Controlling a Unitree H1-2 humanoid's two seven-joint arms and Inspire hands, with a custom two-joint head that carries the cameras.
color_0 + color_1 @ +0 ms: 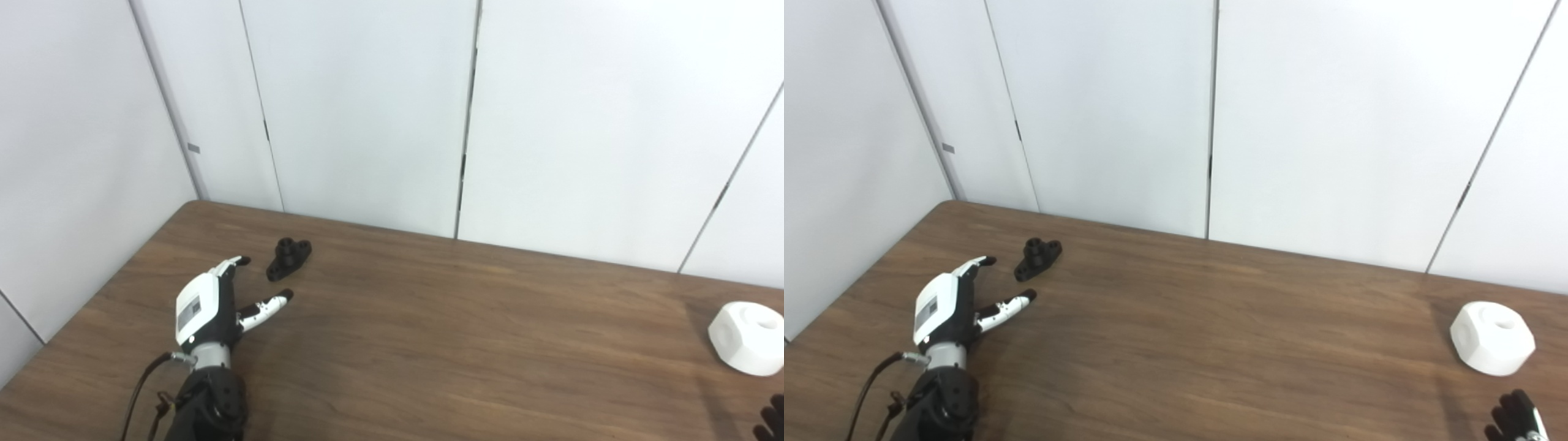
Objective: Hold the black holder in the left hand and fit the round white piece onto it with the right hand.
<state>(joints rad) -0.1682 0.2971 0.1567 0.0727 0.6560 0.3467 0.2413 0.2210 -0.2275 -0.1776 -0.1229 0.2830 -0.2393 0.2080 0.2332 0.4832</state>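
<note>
1. Black holder is lying on the table at 1 o'clock from the left hand, which is spreading wide and gripping nothing. The round white piece is sitting far right, partly cropped.
2. Right eye view: the right hand is peeking in, mostly cut off, pose unreadable.

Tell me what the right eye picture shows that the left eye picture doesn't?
Only the right eye view shows the round white piece whole and several fingers of the right hand near the bottom corner. Only the left eye view cuts the white piece at its right edge and shows a mere sliver of that hand. Both show the brown table, the black holder lying on it, and the open left hand close beside the holder, not touching.
</note>
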